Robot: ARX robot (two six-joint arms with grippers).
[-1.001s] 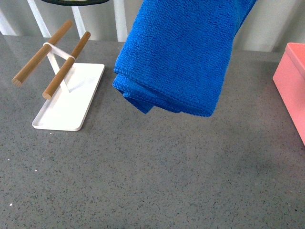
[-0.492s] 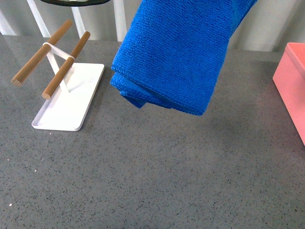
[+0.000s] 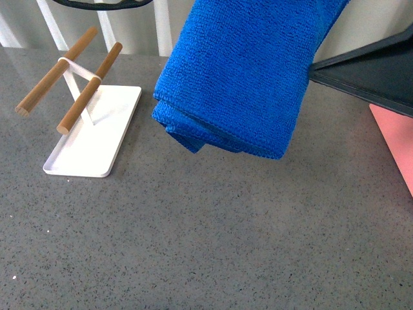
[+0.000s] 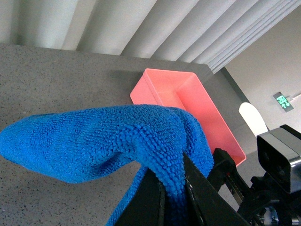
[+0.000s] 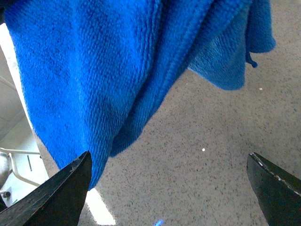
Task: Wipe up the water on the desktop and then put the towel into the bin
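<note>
- Left gripper (image 4: 175, 202): clamped on a fold of the towel (image 4: 94, 141), cloth pinched between the fingers and draped out in front.
- Right gripper (image 5: 167, 188): spread wide, nothing between the fingers, pointed at the hanging towel from close by.
- Towel: up in the air, folded layers hanging down, clear of the desktop (image 3: 206, 245) and not touching.
- Bin (image 3: 397, 142): off to the right of the towel, half hidden behind the dark right arm (image 3: 368, 71) in the front view. Shows better from the left wrist, sitting past the towel. Long side looks to run front-to-back, away from the robot.
- Right arm nearer the bin, but gripped by the left. So guessing either a swing rightward across the desktop or a hand-over to the open gripper.
- Can't spot any water on the desktop.
- Headcount: one towel, one bin, one white tray (image 3: 97, 145) carrying two wooden bars (image 3: 87, 87), two grippers.
</note>
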